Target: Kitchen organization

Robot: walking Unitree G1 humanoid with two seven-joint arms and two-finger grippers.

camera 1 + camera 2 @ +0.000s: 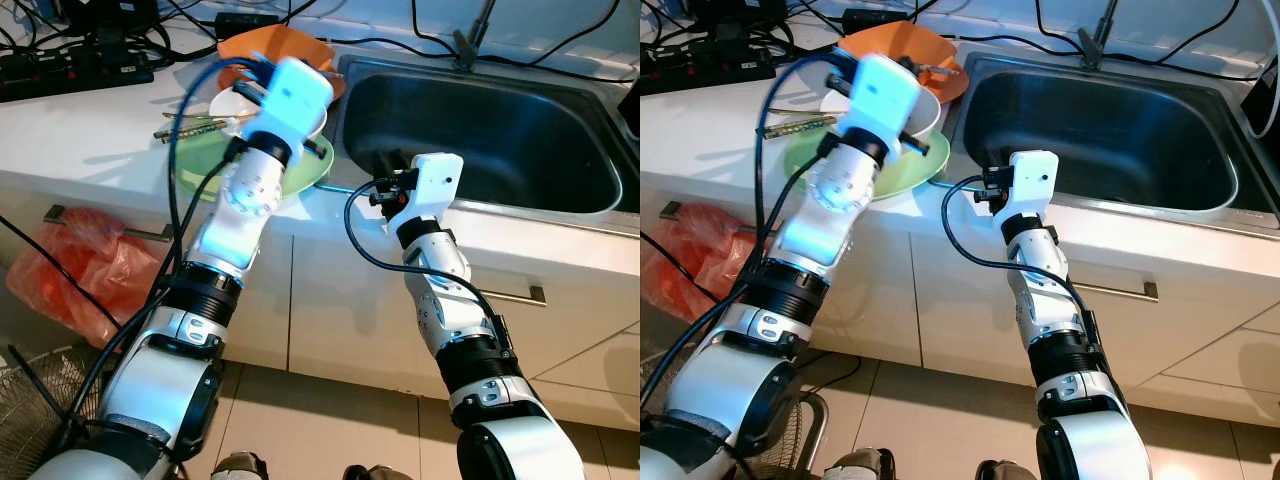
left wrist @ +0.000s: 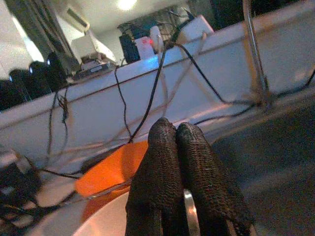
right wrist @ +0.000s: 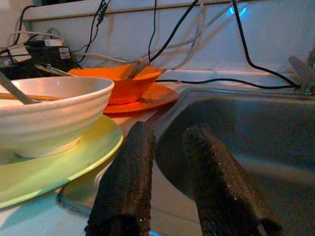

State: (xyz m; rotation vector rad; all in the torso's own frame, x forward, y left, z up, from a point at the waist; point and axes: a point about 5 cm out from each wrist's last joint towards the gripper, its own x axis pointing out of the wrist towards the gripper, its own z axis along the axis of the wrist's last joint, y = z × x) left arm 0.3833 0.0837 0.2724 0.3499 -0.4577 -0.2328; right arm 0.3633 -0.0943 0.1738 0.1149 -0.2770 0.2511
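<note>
White bowl point(image 3: 49, 115) on green plate point(image 3: 54, 169), frame centre-left, holds utensils, partly hidden. Orange bowl point(image 3: 123, 83) behind also holds utensils. Left pincer point(image 2: 177, 162) clenched over white bowl. Right pincer point(image 3: 170, 184) released at sink point(image 1: 480, 130) edge.

White ribbed bowl point(image 3: 47, 115) upright on green plate point(image 3: 59, 167), orange bowl point(image 3: 125, 81) on orange plate point(image 3: 147, 98) behind, beside sink point(image 3: 246, 132)

R claw point(image 3: 170, 179) open by sink point(image 3: 256, 128).
</note>
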